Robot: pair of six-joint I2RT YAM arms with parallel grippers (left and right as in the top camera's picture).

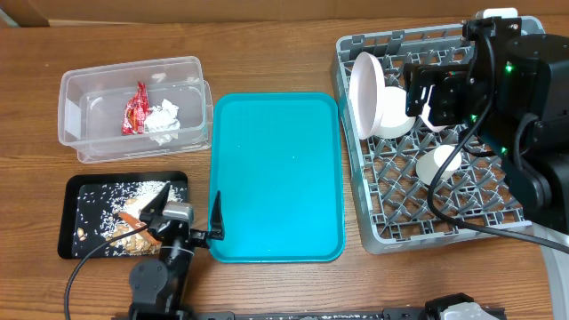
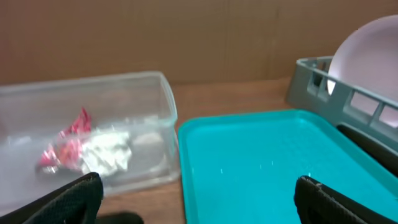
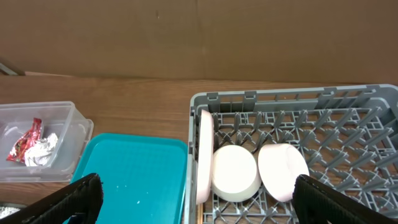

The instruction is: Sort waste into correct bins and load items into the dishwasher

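The clear tub [image 1: 71, 98] holds the red wrapper [image 1: 135, 111] and the white napkin [image 1: 163, 120]; both also show in the left wrist view, wrapper [image 2: 68, 140] and napkin [image 2: 106, 152]. The black tray [image 1: 67, 222] holds loose rice [image 1: 107, 200], an orange stick [image 1: 130, 217] and brown scraps. The grey dish rack [image 1: 391, 222] holds the upright white plate [image 1: 364, 89], a white bowl [image 3: 235, 173], a pinkish bowl [image 3: 283, 171] and a small cup [image 1: 440, 163]. My left gripper [image 2: 199, 193] is open and empty beside the black tray. My right gripper [image 3: 198, 186] is open and empty above the rack. No chopsticks show.
The teal serving tray [image 1: 276, 178] lies bare between the bins and the rack, with a few white specks on it. A brown cardboard wall stands behind the table. The right arm [image 1: 498, 98] covers part of the rack's right side.
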